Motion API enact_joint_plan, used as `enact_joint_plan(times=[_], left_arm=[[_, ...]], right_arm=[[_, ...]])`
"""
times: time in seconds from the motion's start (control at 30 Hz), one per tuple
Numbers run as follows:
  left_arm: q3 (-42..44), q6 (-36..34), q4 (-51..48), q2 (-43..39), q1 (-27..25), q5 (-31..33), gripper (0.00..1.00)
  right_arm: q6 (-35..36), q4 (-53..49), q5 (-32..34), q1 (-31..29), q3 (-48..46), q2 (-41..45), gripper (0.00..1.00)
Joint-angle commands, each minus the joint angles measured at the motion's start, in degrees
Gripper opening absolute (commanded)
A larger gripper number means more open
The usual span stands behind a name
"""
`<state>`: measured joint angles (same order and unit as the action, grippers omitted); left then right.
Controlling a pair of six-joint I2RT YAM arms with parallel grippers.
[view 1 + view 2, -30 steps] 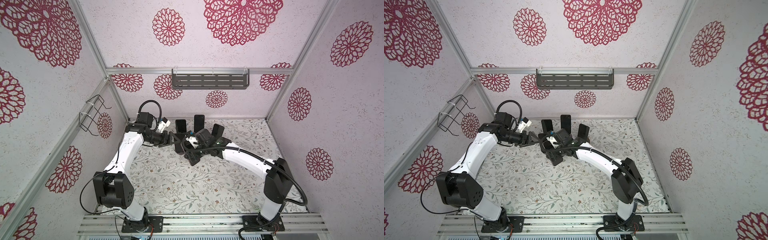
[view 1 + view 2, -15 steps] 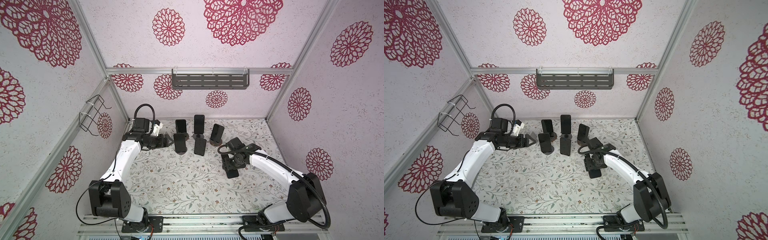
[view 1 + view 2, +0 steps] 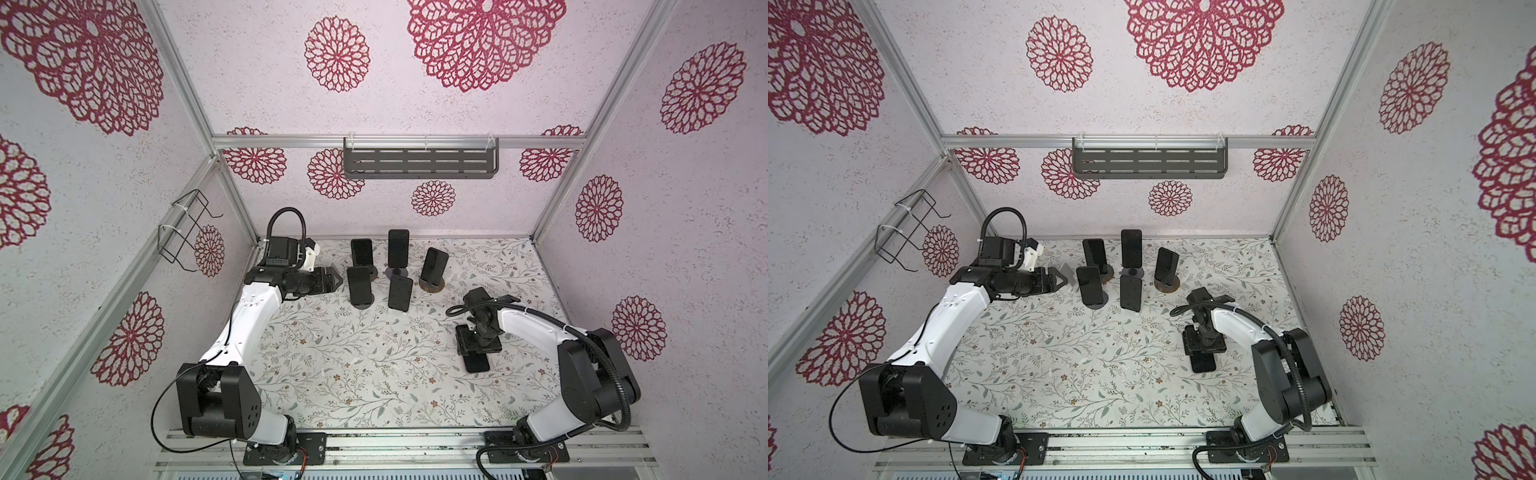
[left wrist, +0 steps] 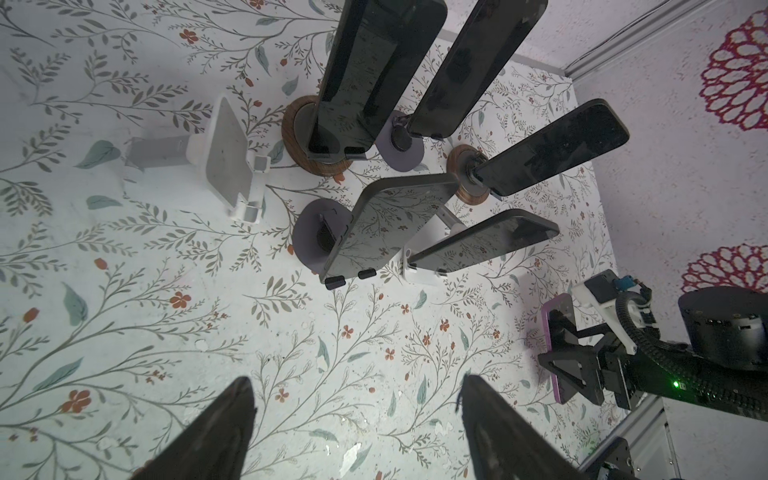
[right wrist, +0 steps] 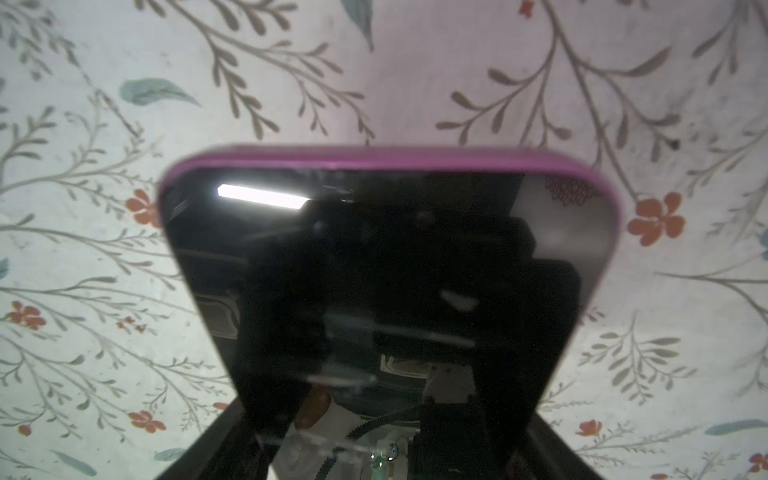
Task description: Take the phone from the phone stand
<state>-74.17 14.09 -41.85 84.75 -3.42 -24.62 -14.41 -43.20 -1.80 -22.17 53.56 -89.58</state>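
Phone in magenta case: off the stand, held by the right arm

Phone (image 5: 386, 270), dark screen, magenta case; location: right part of the floral table (image 3: 332, 365), well apart from the cluster of stands. Screen faces up towards the wrist camera; its near end shows below the gripper in both top views (image 3: 476, 363) (image 3: 1203, 363). Whether it touches the table cannot be told.

Right gripper (image 3: 478, 345): pointing down, clamped across the width of the phone, one of its fingers (image 5: 216, 453) on each long edge. Seen from the left wrist, the magenta edge (image 4: 550, 332) lies under the black finger frames.

Empty white stand (image 4: 228, 158): tilted plate with two small lips, nothing on it; far-left end of the cluster.

Left gripper (image 3: 334, 281): slanting down, aimed at the cluster, just beside the empty white stand; jaws spread wide, nothing between them (image 4: 356, 381).

Others, each leaning on its own stand:
- rear left phone (image 3: 361, 253), round wooden base
- rear middle phone (image 3: 398, 248), grey round base
- right phone (image 3: 434, 266), round wooden base
- front left phone (image 3: 359, 286), grey round base
- front middle phone (image 3: 400, 293), white stand

Fittings: grey slotted shelf (image 3: 419, 164) on the back wall; wire basket (image 3: 183, 232) on the left wall
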Motion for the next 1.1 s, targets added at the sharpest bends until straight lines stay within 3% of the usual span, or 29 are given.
enact_joint_plan(times=[0.0, 0.7, 1.07], left_arm=[[0.43, 0.50, 1.69, -0.29, 0.26, 0.98, 0.82], [0.52, 0.53, 1.65, -0.03, 0.05, 0.80, 0.85], [0.54, 0.24, 1.51, -0.11, -0.10, 0.72, 0.86]], right_arm=[[2.09, 2.24, -0.39, 0.41, 0.32, -0.65, 0.45], [-0.44, 1.55, 0.74, 1.26, -1.00, -4.09, 0.78], [-0.57, 0.85, 1.10, 1.33, -0.22, -3.65, 0.83]])
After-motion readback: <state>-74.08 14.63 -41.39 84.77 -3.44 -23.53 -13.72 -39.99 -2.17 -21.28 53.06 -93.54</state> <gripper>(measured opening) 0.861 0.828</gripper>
